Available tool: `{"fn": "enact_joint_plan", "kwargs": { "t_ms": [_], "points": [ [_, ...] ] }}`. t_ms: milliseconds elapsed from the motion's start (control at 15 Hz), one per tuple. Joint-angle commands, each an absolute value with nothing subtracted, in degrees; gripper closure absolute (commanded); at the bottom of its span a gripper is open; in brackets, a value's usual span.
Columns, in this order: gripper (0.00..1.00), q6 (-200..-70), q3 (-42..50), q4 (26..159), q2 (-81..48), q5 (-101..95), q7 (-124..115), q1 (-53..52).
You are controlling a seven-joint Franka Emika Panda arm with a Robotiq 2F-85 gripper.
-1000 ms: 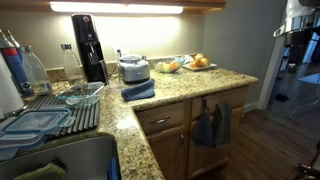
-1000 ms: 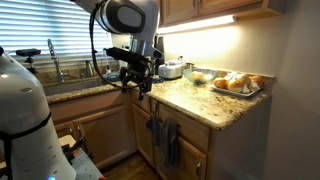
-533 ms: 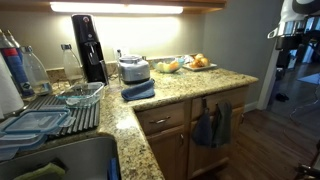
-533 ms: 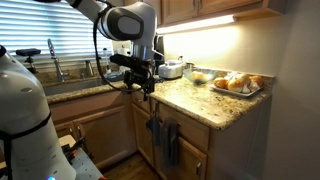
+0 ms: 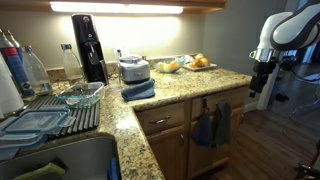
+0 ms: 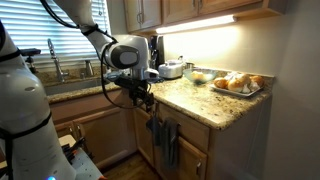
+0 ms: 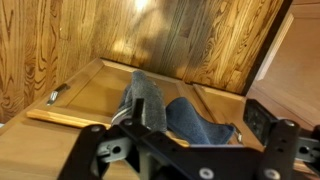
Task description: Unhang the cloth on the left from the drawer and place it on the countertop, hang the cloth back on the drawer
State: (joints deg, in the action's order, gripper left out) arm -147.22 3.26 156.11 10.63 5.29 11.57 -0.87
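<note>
The dark slate-blue cloth (image 5: 205,128) hangs on the left of the honey-brown drawer (image 5: 238,96), beside a lighter grey-blue cloth (image 5: 223,122). Both cloths show in both exterior views; the dark one (image 6: 156,133) is on the left there too. In the wrist view the dark cloth (image 7: 203,122) lies next to the grey one (image 7: 146,98) against the drawer front (image 7: 90,95). My gripper (image 5: 257,88) is open and empty. It hangs in front of the cabinet, at about the height of the granite countertop (image 5: 185,85), apart from the cloths. It also shows in an exterior view (image 6: 144,98) and in the wrist view (image 7: 190,133).
A folded dark blue towel (image 5: 138,90), a toaster (image 5: 133,68), a fruit tray (image 5: 200,63) and a coffee machine (image 5: 89,46) stand on the counter. A dish rack (image 5: 60,108) and sink are at the left. Wooden floor lies below.
The arm has come down from above the counter to about the level of the countertop and nearer to the hanging cloths. The cloths have not moved.
</note>
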Motion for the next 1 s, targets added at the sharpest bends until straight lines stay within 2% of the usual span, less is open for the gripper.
{"fn": "enact_joint_plan", "kwargs": {
  "t_ms": [0, 400, 933],
  "points": [
    [0.00, -148.29, 2.39, 155.93, 9.06, 5.24, 11.02, -1.06],
    [0.00, -149.28, 1.56, 155.09, 6.62, 5.25, 10.62, -1.28],
    [0.00, -166.79, -3.60, 152.23, -7.69, 12.98, 12.18, -3.33]
  ]
}}
